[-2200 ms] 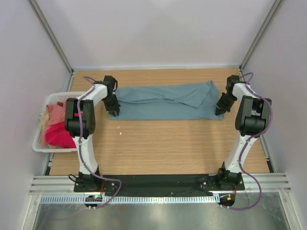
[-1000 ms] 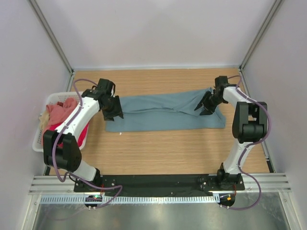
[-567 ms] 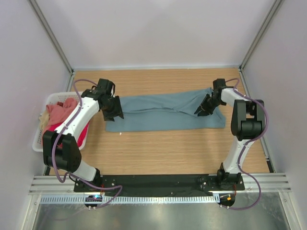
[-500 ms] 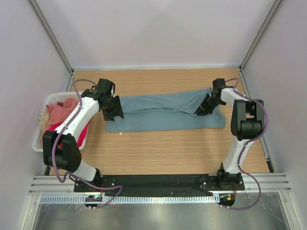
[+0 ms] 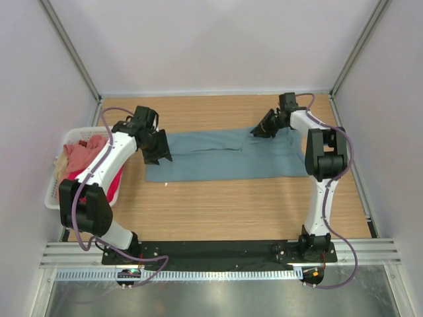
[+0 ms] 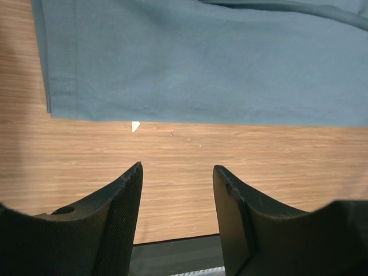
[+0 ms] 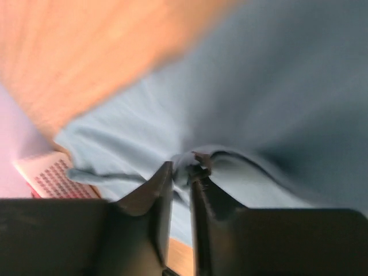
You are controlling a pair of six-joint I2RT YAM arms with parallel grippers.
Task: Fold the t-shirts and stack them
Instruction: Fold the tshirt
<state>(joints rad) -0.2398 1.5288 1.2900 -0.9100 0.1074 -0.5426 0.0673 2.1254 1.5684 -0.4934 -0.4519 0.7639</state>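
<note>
The large grey-teal t-shirt (image 5: 225, 155) lies spread lengthwise across the middle of the table. My right gripper (image 5: 255, 132) is at its far edge, right of centre, shut on a pinched fold of the cloth (image 7: 187, 167). My left gripper (image 5: 160, 157) hovers over the shirt's left end, open and holding nothing. In the left wrist view the left gripper (image 6: 177, 172) has bare wood between its fingers, with the shirt's hem (image 6: 201, 63) just beyond. Salmon pink (image 5: 82, 155), crimson-pink (image 5: 115, 183) and cream (image 5: 59, 165) shirts lie heaped in the basket.
The white slotted basket (image 5: 54, 198) stands at the table's left edge, partly under the left arm, and shows in the right wrist view as the basket (image 7: 49, 175). A tiny white scrap (image 5: 165, 184) lies on the wood by the shirt's near left corner. Frame posts and walls ring the table.
My right gripper has shut on a fold of the grey-teal shirt and carried it toward the far left, flattening the bunched right end. The left arm has risen and shifted sideways.
</note>
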